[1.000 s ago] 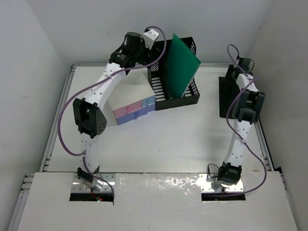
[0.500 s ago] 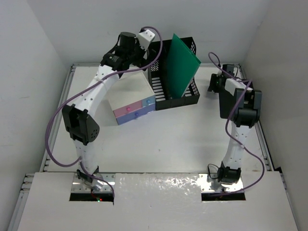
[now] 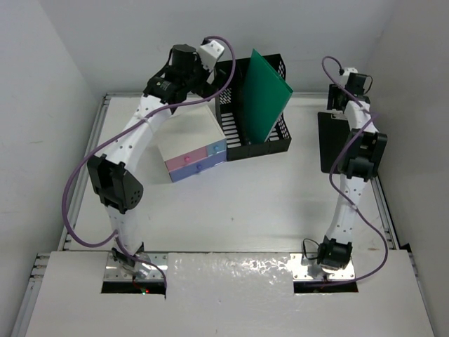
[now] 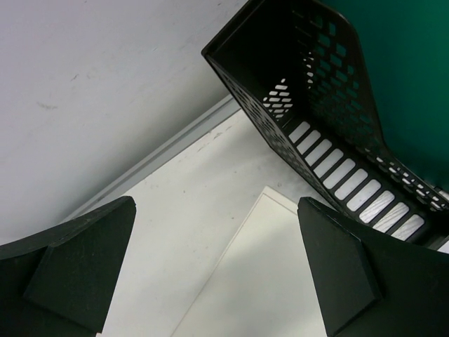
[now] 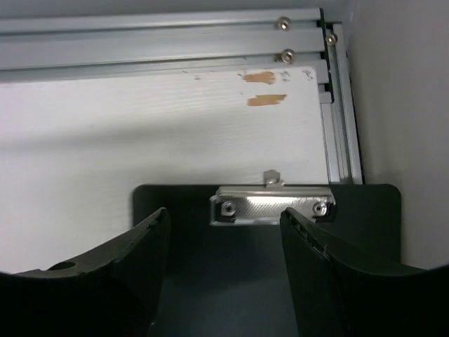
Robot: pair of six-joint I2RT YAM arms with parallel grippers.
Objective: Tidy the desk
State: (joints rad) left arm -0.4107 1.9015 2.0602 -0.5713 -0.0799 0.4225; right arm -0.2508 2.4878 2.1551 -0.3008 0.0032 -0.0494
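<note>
The white desk (image 3: 245, 203) carries a small drawer box (image 3: 189, 144) with pink and blue drawers. Beside the box is a black mesh tray (image 3: 238, 133) holding a green folder (image 3: 266, 91). A black clipboard (image 3: 326, 140) lies at the right edge. My left gripper (image 3: 201, 74) is open and empty, high over the box's back corner beside the tray. In the left wrist view my gripper (image 4: 217, 274) frames the box top (image 4: 266, 281) and the bare desk (image 4: 175, 217). My right gripper (image 5: 224, 267) is open and empty just above the clipboard (image 5: 175, 203), near its metal clip (image 5: 272, 206).
White walls close in at the back and on both sides. Metal rails (image 5: 175, 42) run along the desk's far and right edges, close to the clipboard. The tray (image 4: 295, 63) and the folder (image 4: 407, 70) stand just right of my left gripper.
My right wrist swung left off the clipboard, then back over its clip end. My left arm shifted slightly left and back. Both grippers stayed open and empty.
</note>
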